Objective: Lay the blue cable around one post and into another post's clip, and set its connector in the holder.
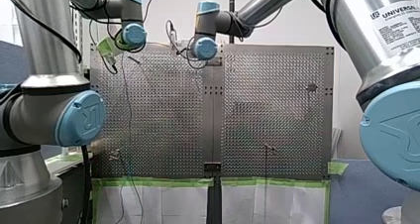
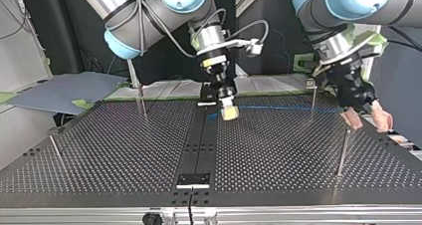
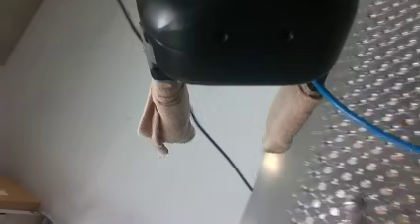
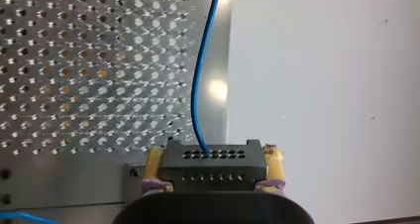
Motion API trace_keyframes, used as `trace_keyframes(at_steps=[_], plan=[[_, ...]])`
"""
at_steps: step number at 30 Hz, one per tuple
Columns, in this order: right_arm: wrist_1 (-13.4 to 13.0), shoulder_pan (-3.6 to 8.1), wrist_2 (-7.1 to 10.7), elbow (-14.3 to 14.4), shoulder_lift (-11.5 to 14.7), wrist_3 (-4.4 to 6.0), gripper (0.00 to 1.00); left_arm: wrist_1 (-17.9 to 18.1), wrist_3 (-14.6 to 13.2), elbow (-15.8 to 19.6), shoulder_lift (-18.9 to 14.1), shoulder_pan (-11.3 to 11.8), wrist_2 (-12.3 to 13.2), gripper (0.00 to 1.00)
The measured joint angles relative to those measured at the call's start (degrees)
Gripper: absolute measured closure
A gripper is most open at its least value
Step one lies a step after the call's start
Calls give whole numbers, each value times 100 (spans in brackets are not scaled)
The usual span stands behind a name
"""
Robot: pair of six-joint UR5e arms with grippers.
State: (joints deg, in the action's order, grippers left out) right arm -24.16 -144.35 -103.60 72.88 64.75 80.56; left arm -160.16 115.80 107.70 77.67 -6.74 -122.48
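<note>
In the right wrist view my right gripper (image 4: 213, 157) is shut with its yellow pads on a black connector (image 4: 212, 165). The blue cable (image 4: 198, 85) runs out of the connector and ahead over the perforated table. In the top view this right gripper (image 2: 229, 114) hangs low over the table's middle. From there the blue cable (image 2: 278, 108) stretches towards my left gripper (image 2: 367, 121) at that view's right. My left gripper (image 3: 220, 142) is open, with nothing between its beige fingers (image 3: 166, 115). The cable (image 3: 366, 125) passes the outer side of one finger.
Thin metal posts stand on the table in the top view: one (image 2: 312, 98) near the cable, one (image 2: 342, 153) under my left gripper, and two (image 2: 142, 101) (image 2: 54, 146) at the view's left. A black plate (image 2: 194, 180) sits on the centre seam at the near edge.
</note>
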Motion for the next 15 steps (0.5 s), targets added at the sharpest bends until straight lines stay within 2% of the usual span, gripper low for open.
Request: trace_keyframes(at_steps=[9,15], plan=[[33,-6,209,-346,-22,22,100,-50,483,-222,-13,497,504,0],[60,-19,277,-580,-67,36,100,-58,628,-266,-19,857,864,0]])
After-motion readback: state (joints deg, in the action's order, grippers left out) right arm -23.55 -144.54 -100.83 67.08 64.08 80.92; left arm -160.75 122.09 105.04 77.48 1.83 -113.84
